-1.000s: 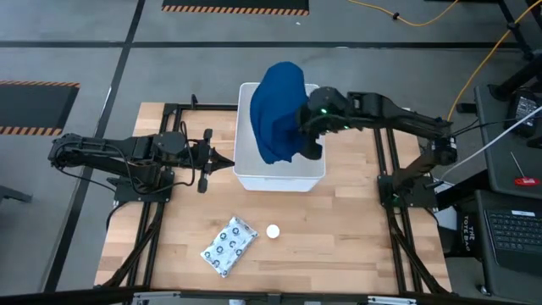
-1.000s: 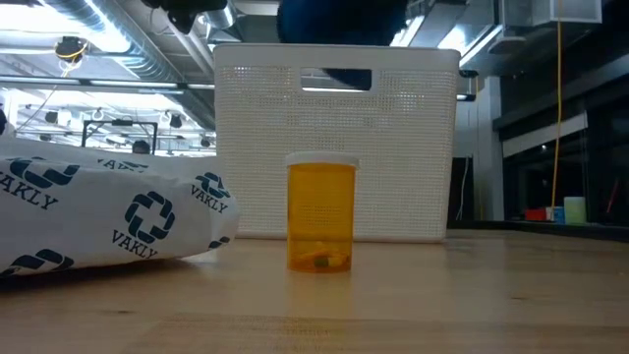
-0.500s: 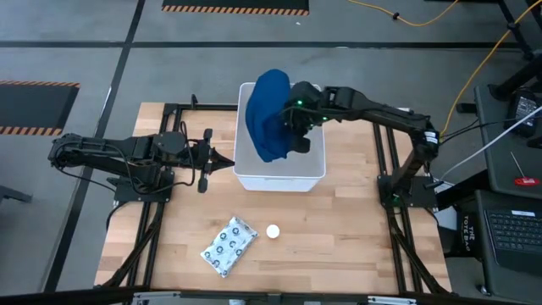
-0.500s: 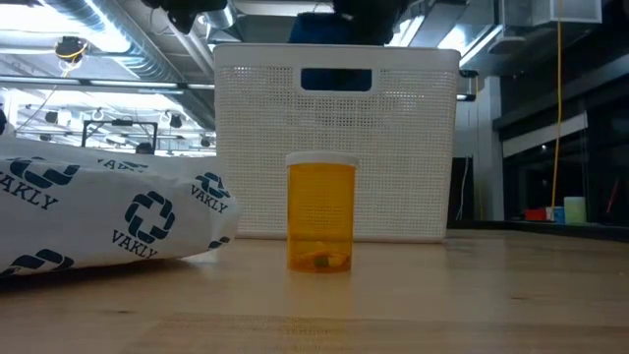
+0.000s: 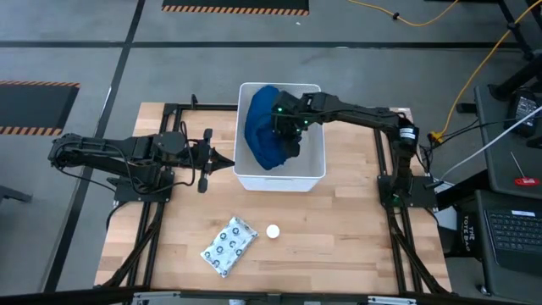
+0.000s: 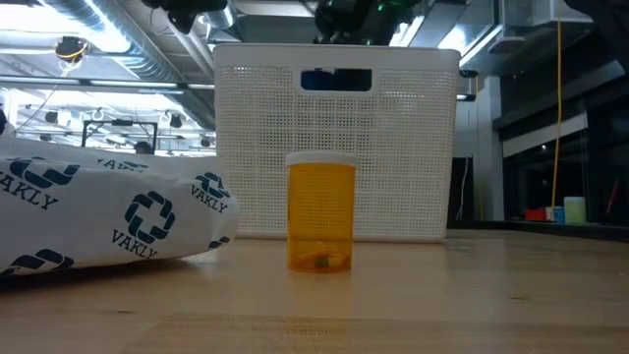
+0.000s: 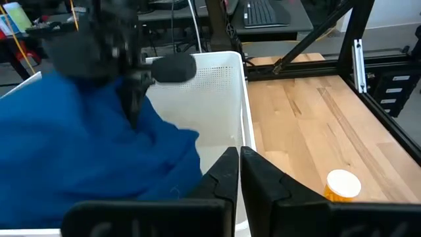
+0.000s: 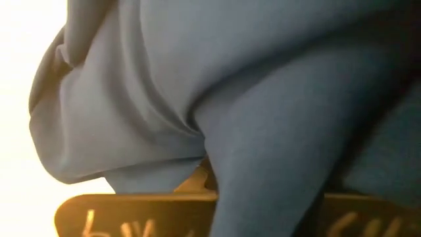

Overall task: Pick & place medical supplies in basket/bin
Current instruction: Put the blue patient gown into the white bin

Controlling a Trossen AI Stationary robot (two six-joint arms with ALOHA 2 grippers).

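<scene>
Our right jaws (image 5: 286,135) grip the blue garment (image 5: 262,135) inside the white tub (image 5: 279,180); our left jaws (image 5: 227,163), closed empty, wait beside it, packet (image 5: 228,246) and bottle (image 5: 273,230) nearer.

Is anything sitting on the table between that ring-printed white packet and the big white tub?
No. In the high view the stretch between the packet and the tub is bare wood; the white-capped bottle stands beside the packet, off that line.
</scene>
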